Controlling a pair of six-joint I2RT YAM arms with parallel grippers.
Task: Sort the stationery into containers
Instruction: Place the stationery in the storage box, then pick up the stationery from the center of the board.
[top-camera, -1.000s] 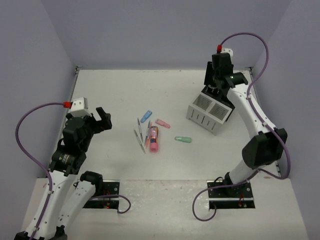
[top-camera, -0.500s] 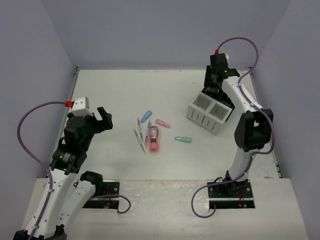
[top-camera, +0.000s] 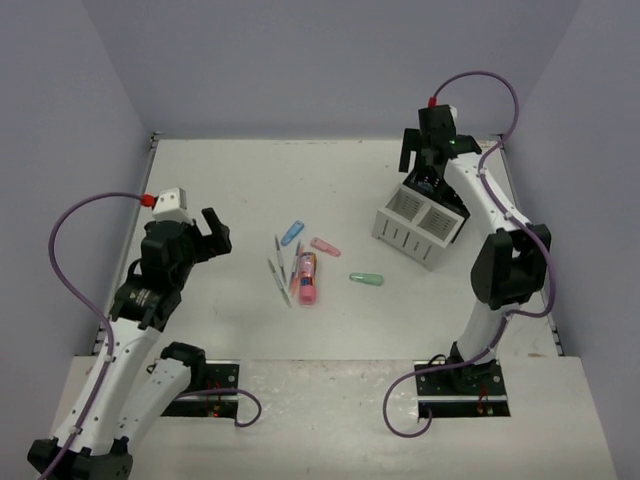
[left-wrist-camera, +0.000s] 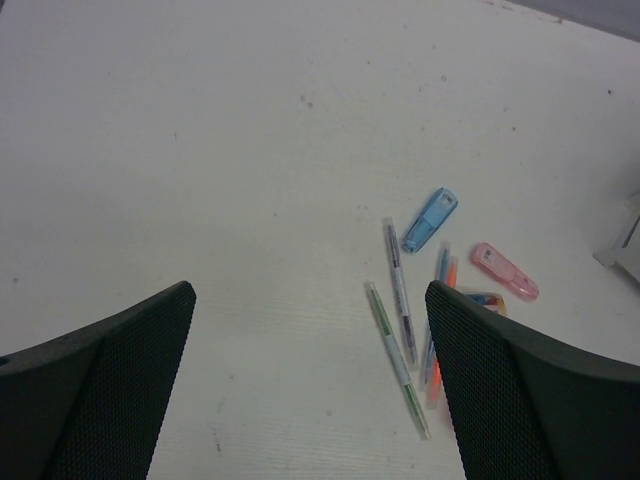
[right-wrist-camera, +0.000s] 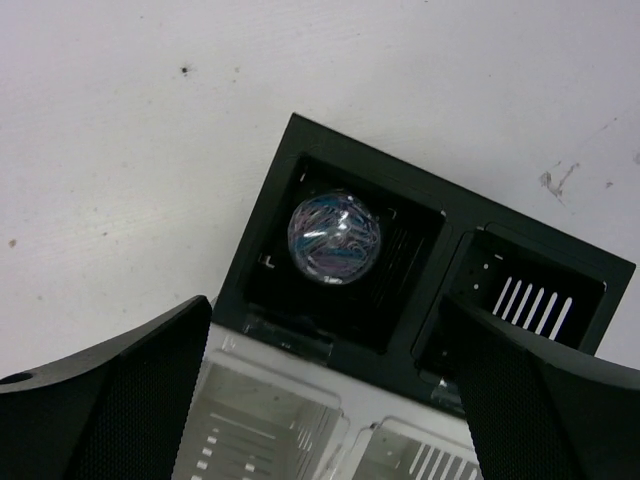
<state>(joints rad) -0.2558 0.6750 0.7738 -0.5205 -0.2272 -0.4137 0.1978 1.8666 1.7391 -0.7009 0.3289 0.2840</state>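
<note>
The stationery lies mid-table: a blue capsule (top-camera: 292, 232), a pink capsule (top-camera: 325, 246), a green capsule (top-camera: 366, 279), a pink-orange glue stick (top-camera: 308, 278) and thin pens (top-camera: 279, 270). The left wrist view shows the pens (left-wrist-camera: 399, 292), the blue capsule (left-wrist-camera: 430, 219) and the pink capsule (left-wrist-camera: 504, 271). My left gripper (top-camera: 211, 236) is open and empty, left of the pens and above the table. The organizer has a white half (top-camera: 413, 224) and a black half (top-camera: 452, 207). My right gripper (right-wrist-camera: 325, 303) hovers open above it. A round disc (right-wrist-camera: 334, 238) lies in one black cell (right-wrist-camera: 270, 250).
The other black cell (right-wrist-camera: 520, 290) and the white cells (right-wrist-camera: 290, 410) show nothing inside. Walls close the table at the back and both sides. Purple cables loop from both wrists.
My left gripper has shifted slightly right and forward. My right arm's elbow has swung away from the right wall, while its gripper stays over the organizer's black half.
</note>
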